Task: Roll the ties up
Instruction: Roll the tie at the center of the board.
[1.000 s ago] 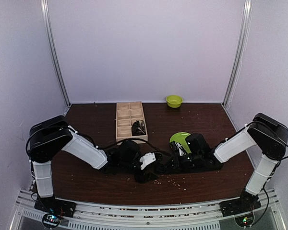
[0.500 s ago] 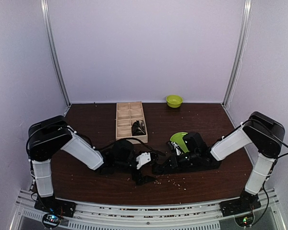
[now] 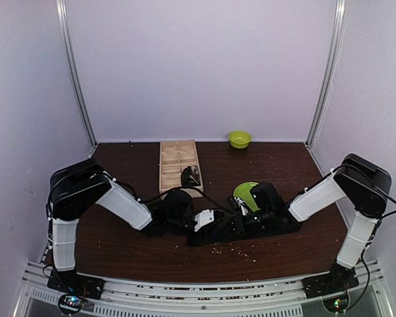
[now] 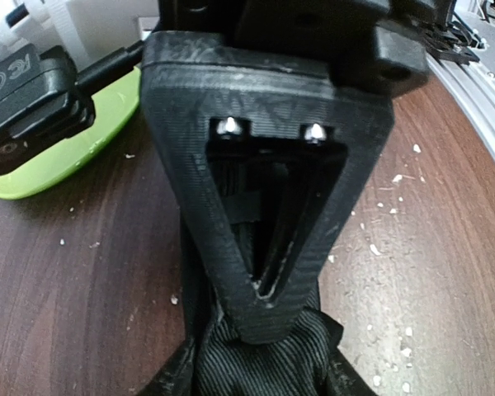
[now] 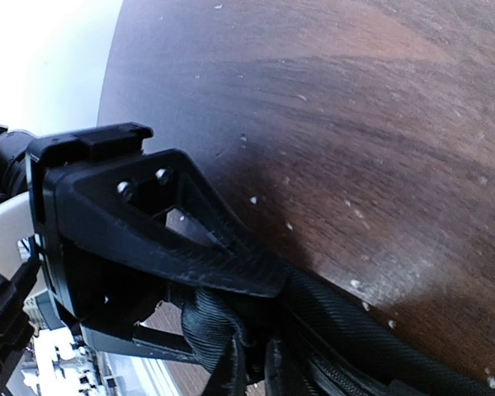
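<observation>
A black ribbed tie (image 4: pixel 264 363) lies bunched on the brown table between my two grippers. In the top view it is a dark heap (image 3: pixel 198 238) near the front middle. My left gripper (image 4: pixel 268 307) is shut, its tips pinching the tie's fabric against the table; it shows in the top view (image 3: pixel 218 228) too. My right gripper (image 5: pixel 268 280) is shut on the same tie (image 5: pixel 206 322), which bulges under its tips, and sits close to the left one (image 3: pixel 235 223). Another dark rolled tie (image 3: pixel 190 176) sits in a wooden tray's near compartment.
The wooden divided tray (image 3: pixel 175 158) stands behind the left gripper. A green plate (image 3: pixel 245 190) lies just behind the right gripper and shows in the left wrist view (image 4: pixel 66 153). A small green bowl (image 3: pixel 239 139) stands at the back edge. Pale crumbs dot the table.
My left gripper has moved slightly right, close to the right gripper. The right gripper has shifted slightly left.
</observation>
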Tool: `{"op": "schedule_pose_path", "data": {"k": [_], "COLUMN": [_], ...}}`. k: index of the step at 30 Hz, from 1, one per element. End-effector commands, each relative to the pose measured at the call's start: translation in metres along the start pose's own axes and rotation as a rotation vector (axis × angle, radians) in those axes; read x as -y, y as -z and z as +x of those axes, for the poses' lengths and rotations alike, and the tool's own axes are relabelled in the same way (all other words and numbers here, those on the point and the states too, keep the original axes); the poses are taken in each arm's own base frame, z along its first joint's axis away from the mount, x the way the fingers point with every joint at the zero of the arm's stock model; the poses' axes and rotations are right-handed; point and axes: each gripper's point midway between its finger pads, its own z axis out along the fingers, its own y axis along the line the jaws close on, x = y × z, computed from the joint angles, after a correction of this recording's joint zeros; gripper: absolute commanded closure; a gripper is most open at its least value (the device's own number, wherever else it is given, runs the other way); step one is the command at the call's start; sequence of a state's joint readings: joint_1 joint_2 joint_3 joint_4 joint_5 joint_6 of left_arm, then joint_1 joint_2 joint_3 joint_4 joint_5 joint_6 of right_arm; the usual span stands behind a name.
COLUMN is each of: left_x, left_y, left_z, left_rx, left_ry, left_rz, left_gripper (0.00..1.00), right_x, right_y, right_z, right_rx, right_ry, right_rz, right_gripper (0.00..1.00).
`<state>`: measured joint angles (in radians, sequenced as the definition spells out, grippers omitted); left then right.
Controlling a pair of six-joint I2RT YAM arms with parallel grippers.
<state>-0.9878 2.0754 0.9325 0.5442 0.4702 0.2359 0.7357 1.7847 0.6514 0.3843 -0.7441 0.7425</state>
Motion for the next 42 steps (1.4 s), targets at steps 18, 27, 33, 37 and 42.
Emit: {"op": "schedule_pose_path", "data": {"k": [18,27,33,37,42], "left_x": [0.008,-0.010,-0.010,-0.007,-0.008], "left_y": [0.032,0.026,0.012,0.006,-0.005], "left_z": [0.005,0.009,0.006,0.005,0.006], "left_rx": [0.134,0.223,0.238,0.254,0.214], "left_ry": [0.130,0.177,0.263,0.308,0.317], "left_rz": [-0.063,-0.150,-0.106,-0.072,-0.065], "left_gripper": [0.31,0.21,0.22,0.32,0.43], "right_x": [0.034,0.061,0.066,0.065,0.062], "right_y": [-0.001,0.001,0.005,0.007,0.007], "right_z": [0.012,0.028,0.028,0.027,0.024], "right_rx": [-0.045,-0.093,-0.086,-0.059,-0.031], "right_ry": [-0.038,-0.019,-0.001,-0.006,-0.016], "right_rz": [0.161,0.261,0.292,0.290,0.275], "right_gripper": [1.00,1.00,1.00,1.00,1.00]}}
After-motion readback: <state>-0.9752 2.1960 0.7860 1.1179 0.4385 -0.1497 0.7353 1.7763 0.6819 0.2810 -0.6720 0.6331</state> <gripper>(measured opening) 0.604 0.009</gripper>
